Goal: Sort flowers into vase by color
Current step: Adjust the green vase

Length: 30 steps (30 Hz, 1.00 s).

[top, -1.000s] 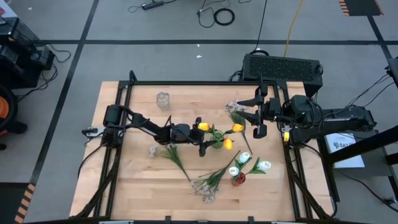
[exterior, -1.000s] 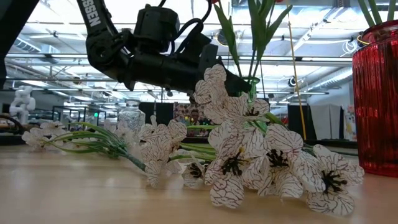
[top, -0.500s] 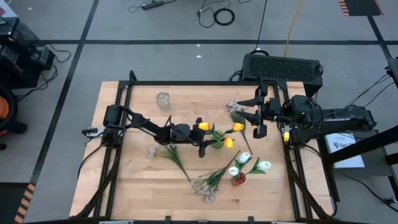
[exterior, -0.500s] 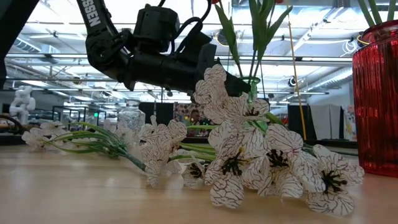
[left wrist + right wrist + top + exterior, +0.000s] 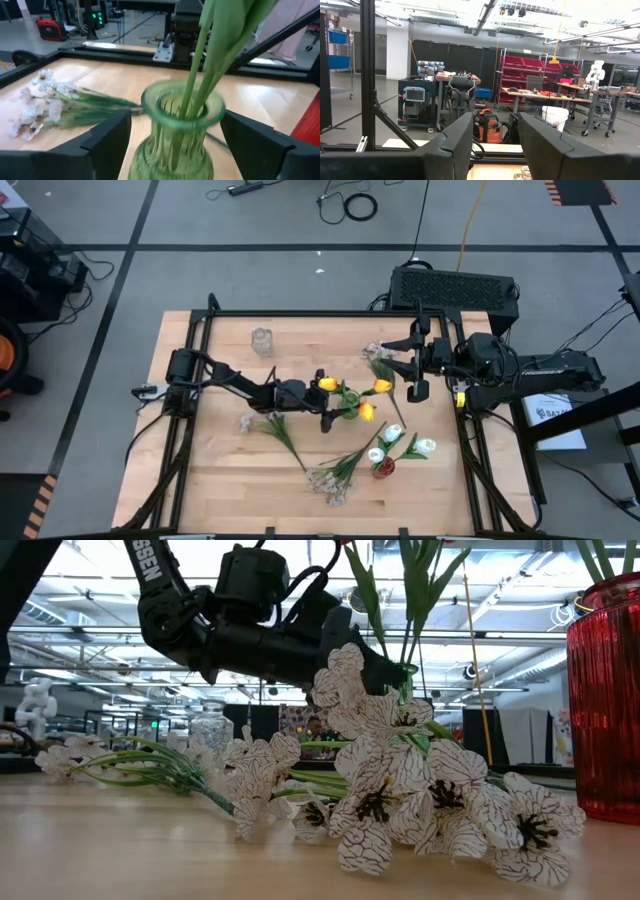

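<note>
As left end effector [image 5: 172, 145] straddles green vase [image 5: 176, 131]

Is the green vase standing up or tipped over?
Standing up. The green vase has its mouth facing up, with stems rising from it.

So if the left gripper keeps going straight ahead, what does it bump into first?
Most likely the green glass vase. The left gripper points right at it, open, with a finger on each side of the vase, which holds green tulip stems.
</note>
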Each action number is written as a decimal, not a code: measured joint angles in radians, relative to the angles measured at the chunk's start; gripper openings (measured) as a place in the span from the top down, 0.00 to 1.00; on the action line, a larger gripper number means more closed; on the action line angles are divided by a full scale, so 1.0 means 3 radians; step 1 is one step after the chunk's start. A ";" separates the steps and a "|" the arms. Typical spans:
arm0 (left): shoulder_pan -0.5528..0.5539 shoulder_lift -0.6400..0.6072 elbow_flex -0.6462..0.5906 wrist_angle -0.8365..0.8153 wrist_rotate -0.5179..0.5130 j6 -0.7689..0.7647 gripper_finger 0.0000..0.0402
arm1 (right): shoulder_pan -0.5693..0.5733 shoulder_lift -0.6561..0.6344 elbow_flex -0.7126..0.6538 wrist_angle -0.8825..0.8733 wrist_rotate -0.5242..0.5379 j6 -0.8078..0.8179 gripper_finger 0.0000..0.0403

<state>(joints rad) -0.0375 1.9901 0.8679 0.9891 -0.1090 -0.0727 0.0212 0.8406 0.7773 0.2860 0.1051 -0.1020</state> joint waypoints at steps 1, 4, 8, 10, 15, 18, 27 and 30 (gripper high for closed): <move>-0.0007 0.0000 0.0018 0.0006 -0.0015 0.0000 0.22 | 0.0001 0.0001 0.0000 0.0000 0.0000 0.0000 0.63; -0.0015 0.0000 0.0067 -0.0014 -0.0059 0.0001 0.22 | 0.0001 0.0001 0.0000 0.0001 0.0000 0.0000 0.63; -0.0014 0.0000 0.0069 -0.0038 -0.0062 0.0004 0.22 | 0.0001 0.0001 0.0000 0.0000 0.0000 0.0000 0.63; -0.0014 0.0000 0.0069 -0.0038 -0.0062 0.0004 0.22 | 0.0001 0.0001 0.0000 0.0001 0.0000 0.0000 0.63; -0.0014 0.0129 0.0112 -0.0021 -0.0062 -0.0001 0.22 | 0.0001 0.0001 0.0000 0.0000 0.0000 0.0000 0.63; -0.0015 0.0299 0.0240 -0.0010 -0.0032 -0.0001 0.22 | 0.0001 0.0001 0.0000 0.0004 0.0000 0.0000 0.63; -0.0014 0.0406 0.0344 0.0029 -0.0051 0.0084 0.22 | 0.0001 0.0001 0.0000 -0.0005 -0.0001 0.0002 0.63; -0.0014 0.0405 0.0344 0.0076 -0.0054 0.0093 0.24 | 0.0001 0.0001 0.0000 -0.0018 -0.0001 0.0005 0.63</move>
<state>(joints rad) -0.0418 2.1117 0.9711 1.0119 -0.1253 -0.0448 0.0216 0.8410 0.7773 0.2806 0.1047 -0.1005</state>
